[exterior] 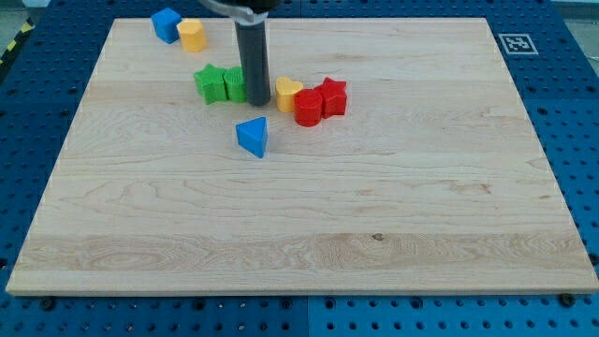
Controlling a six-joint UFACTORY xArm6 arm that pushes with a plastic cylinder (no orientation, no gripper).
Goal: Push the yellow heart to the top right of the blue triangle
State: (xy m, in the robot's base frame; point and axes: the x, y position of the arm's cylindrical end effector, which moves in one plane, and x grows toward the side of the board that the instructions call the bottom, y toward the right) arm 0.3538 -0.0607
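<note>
Near the view's top, left of centre, my tip point(259, 102) rests on the wooden board point(374, 215), with the dark rod rising straight up and out of the frame. No pincer is fitted to this arm, so there is no open or closed state to report; the rod ends in a plain tip.

Yellow heart point(287, 95): just to the right of my tip, very close to it; contact cannot be confirmed. It touches the red block point(308, 108) on its right. A red star point(333, 96) sits against that red block, slightly higher and further right.

Blue triangle point(253, 137): below my tip, towards the view's bottom, standing apart from every other block. The yellow heart lies above it and a little to its right, near but not touching.

Green blocks: a green star point(211, 83) lies left of the rod, and a second green block point(235, 85) sits between that star and the rod, its right side partly hidden behind the rod. The two green pieces touch each other.

Upper left corner of the board: a blue block point(167, 24), shape unclear, with a yellow block point(192, 35) touching its right side. Both are well apart from the central group.

Surroundings: the board lies on a blue perforated table point(37, 112). A black and white square marker point(513, 43) sits just off the board's upper right corner
</note>
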